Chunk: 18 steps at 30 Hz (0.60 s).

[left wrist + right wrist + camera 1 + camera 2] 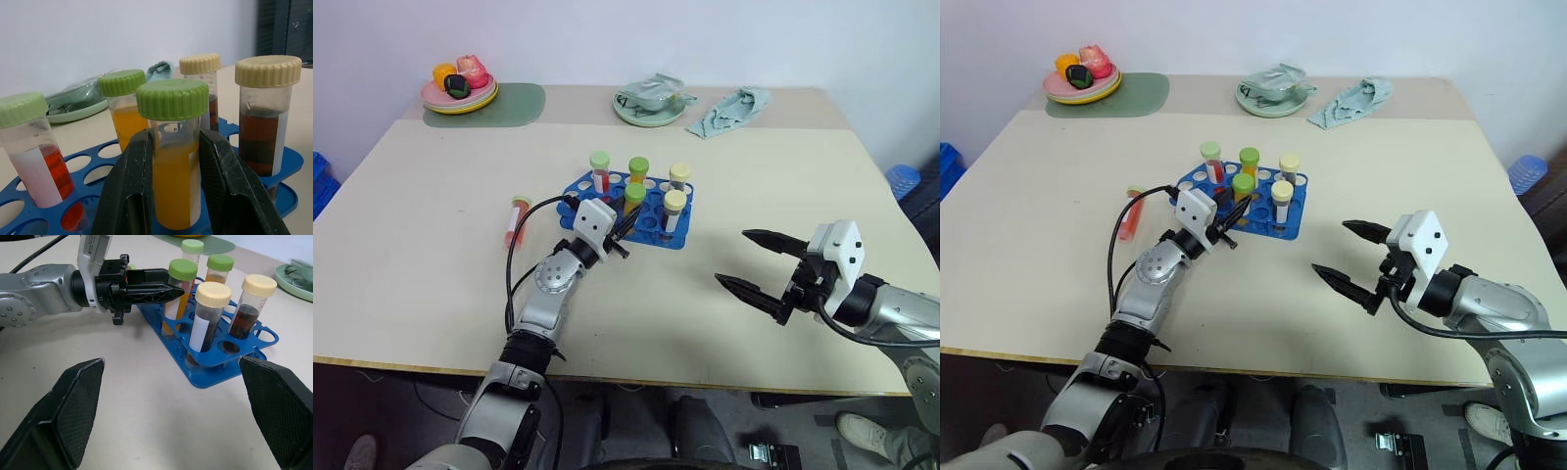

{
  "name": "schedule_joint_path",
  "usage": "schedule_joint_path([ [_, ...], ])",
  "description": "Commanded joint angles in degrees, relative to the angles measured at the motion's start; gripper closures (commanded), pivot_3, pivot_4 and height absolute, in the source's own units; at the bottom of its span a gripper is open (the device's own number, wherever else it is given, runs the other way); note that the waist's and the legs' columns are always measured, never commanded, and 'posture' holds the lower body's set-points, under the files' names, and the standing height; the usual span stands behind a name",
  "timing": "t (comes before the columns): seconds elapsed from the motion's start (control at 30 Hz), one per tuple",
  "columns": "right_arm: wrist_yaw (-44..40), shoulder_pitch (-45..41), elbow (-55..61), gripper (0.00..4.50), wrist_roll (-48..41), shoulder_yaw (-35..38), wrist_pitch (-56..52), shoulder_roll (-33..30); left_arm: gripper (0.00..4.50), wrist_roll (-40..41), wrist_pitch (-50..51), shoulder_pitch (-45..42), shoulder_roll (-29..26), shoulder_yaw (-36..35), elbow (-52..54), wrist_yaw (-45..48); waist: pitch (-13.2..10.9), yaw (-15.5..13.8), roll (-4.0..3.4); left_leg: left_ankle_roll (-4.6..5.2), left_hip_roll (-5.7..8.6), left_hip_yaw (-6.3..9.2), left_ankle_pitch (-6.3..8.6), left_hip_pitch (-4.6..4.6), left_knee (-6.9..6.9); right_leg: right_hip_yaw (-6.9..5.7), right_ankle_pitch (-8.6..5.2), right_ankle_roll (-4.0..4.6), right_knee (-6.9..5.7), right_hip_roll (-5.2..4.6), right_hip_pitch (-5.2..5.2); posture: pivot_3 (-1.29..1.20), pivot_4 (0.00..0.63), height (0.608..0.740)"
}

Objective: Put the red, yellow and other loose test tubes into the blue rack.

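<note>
The blue rack stands mid-table. In it stand a red tube, an orange tube and two cream-capped tubes of dark liquid. My left gripper is slightly open around a yellow-orange, green-capped tube, which is upright with its lower end in the rack's near row. Another red tube lies flat on the table left of the rack. My right gripper hangs open and empty to the right of the rack, its fingers spread wide.
At the back left, a plate of toy food sits on a green mat. Further right along the back are a green plate holding crumpled material and a cloth. Blue crates stand on the floor beside the table.
</note>
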State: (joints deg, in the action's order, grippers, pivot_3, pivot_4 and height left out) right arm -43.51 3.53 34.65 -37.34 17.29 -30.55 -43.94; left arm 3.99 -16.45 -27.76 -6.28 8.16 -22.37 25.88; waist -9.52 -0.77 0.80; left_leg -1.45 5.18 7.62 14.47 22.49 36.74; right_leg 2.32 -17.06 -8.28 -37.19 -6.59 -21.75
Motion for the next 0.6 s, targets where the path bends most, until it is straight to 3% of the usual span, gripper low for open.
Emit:
schedule_joint_path([
  [0.03, 0.4, -0.5, 2.0, 0.0, -1.0, 0.9, 0.4, 0.1, 3.23, 1.1, 1.0, 0.9, 0.1, -0.1, 0.5, 1.9, 0.0, 0.0, 0.0, 0.0, 0.0, 0.0, 0.0, 0.0, 0.0, 0.0, 0.0, 0.0, 0.0, 0.0, 0.0, 0.0, 0.15, 0.74],
  [0.23, 0.6, -0.9, 1.9, 0.0, -1.0, 0.3, 0.5, 0.3, 0.29, 2.8, 2.4, 1.6, 1.2, -1.7, 4.7, 0.8, 0.0, 0.0, 0.05, 0.0, 0.0, 0.0, 0.0, 0.02, -0.05, 0.0, 0.0, 0.0, 0.03, 0.0, -0.03, 0.0, 0.15, 0.74],
  [0.4, 0.3, -0.9, 1.5, 0.0, -0.8, 0.1, 0.8, 0.5, 0.29, 3.7, 7.0, 4.4, 0.1, -2.8, 13.4, -0.7, 0.0, 0.0, 0.05, 0.0, -0.01, -0.01, 0.0, 0.03, -0.09, 0.01, 0.0, 0.0, 0.03, 0.0, -0.06, 0.0, 0.15, 0.74],
  [0.6, -2.5, -0.4, -0.7, 0.0, 0.1, -0.1, 2.8, 0.1, 0.29, 7.9, 22.0, 9.0, -5.2, -8.9, 27.1, -3.9, 0.0, 0.2, 0.05, -0.02, -0.04, -0.02, -0.01, 0.03, -0.21, 0.03, 0.0, 0.0, 0.04, 0.01, -0.15, 0.0, 0.15, 0.74],
])
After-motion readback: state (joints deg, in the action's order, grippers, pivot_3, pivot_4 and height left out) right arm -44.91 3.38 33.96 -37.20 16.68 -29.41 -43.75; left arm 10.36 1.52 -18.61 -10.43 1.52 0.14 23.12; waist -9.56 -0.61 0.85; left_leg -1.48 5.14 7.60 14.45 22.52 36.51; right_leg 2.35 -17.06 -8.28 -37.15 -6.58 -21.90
